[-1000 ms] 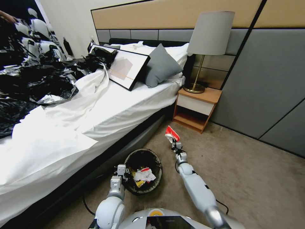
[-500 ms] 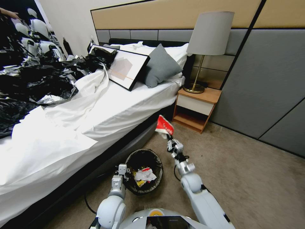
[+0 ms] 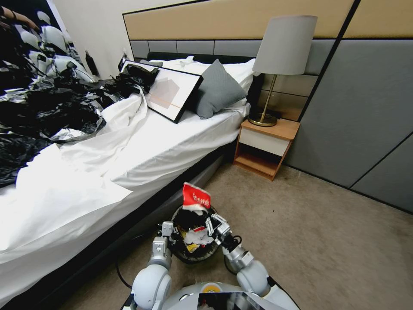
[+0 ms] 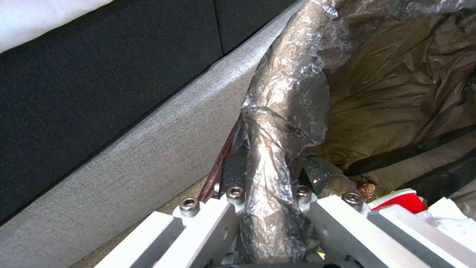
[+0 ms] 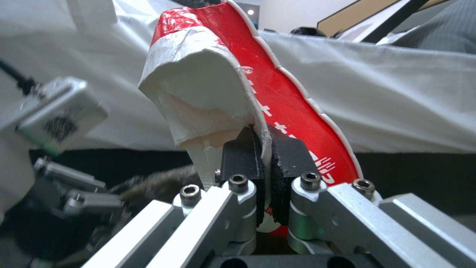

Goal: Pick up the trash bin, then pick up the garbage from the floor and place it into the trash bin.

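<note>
Beside the bed, our right gripper stays out of the trash bin but over it, pinching a red-and-white snack wrapper at its lower edge; we judge it light, crinkly and stiff enough to stand up. Our left gripper clamps the bin's bagged near-left rim. The litter heap inside hides the bin's bottom.

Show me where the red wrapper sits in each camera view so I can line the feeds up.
Head view: red wrapper above the trash bin's far rim, held by the right end effector.
Left wrist view: not identifiable.
Right wrist view: red wrapper at centre, clamped between the pads.
Shared landmark: the white bed sheet.
</note>
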{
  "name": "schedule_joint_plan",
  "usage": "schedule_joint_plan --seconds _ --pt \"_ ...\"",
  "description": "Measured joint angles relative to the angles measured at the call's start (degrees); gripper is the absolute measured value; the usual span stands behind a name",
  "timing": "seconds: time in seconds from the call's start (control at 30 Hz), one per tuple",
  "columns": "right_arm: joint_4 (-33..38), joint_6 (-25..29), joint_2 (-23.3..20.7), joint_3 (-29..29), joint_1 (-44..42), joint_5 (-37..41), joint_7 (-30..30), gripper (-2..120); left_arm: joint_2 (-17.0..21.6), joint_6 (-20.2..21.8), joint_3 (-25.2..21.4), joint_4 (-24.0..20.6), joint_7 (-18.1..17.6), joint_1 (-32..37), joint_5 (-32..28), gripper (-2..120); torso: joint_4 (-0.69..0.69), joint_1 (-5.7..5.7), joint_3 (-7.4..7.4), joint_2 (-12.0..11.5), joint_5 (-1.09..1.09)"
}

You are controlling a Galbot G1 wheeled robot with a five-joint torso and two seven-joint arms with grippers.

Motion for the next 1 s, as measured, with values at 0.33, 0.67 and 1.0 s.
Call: schedule_joint_plan --seconds 0.33,0.67,1.0 --pt "-4.5 2.1 0.9 0.0 -0.4 -0.5 -0.1 1 -0.6 0.0 0.1 0.0 0.1 0.0 0.2 0 0.00 0.00 0.00 0.0 0.00" --pt "-6.8 4.3 1.6 1.1 -1.6 -1.7 -1.2 1 -0.5 0.0 0.0 -0.1 0.1 -0.1 0.2 0 0.03 0.01 -0.01 0.0 -0.04" --pt "-6.9 5.3 1.4 1.6 -2.1 -3.4 -2.3 4 -0.4 0.0 -0.2 -0.1 0.1 -0.3 0.0 0 0.02 0.01 -0.01 0.0 -0.02"
